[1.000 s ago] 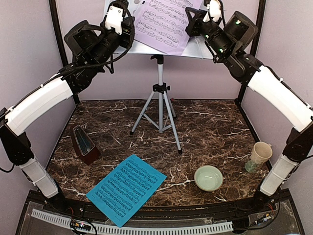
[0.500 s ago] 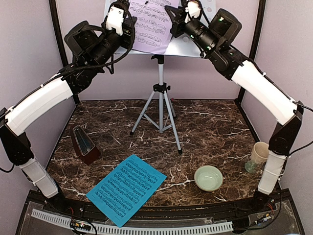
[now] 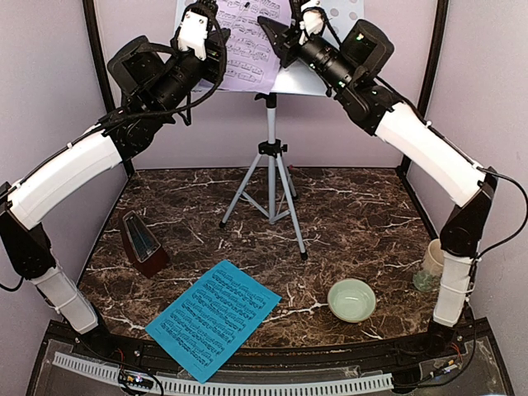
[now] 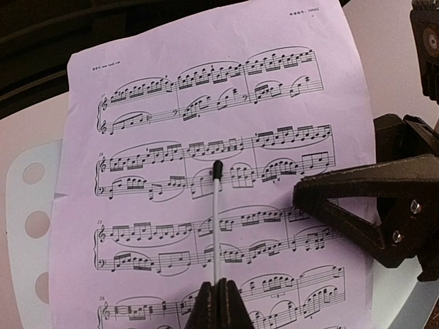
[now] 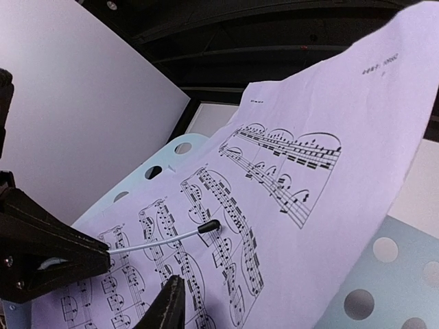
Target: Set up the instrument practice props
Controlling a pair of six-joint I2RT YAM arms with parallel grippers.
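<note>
The silver tripod music stand (image 3: pixel 270 177) stands at the back middle, with its white perforated desk (image 3: pixel 301 81) at the top. The lavender page (image 3: pixel 247 49) lies on the desk and fills the left wrist view (image 4: pixel 206 137). My left gripper (image 3: pixel 219 45) (image 4: pixel 219 286) is shut on the stand's thin white wire page holder (image 4: pixel 216 205), whose black tip rests on the page. My right gripper (image 3: pixel 271 31) (image 5: pixel 178 284) is opening at the page's right edge, one finger (image 4: pixel 336 199) on top of the sheet. The cyan page (image 3: pixel 213 318) lies flat at the front. The dark reddish-brown metronome (image 3: pixel 142 242) stands at the left.
A pale green bowl (image 3: pixel 352 299) sits at the front right. A cream mug (image 3: pixel 435 262) stands by the right wall. The tripod legs spread over the middle back of the marble tabletop (image 3: pixel 346 214).
My right gripper has moved left along the desk with the lavender page, which now sits straighter and closer to the left gripper. The left arm has not moved.
</note>
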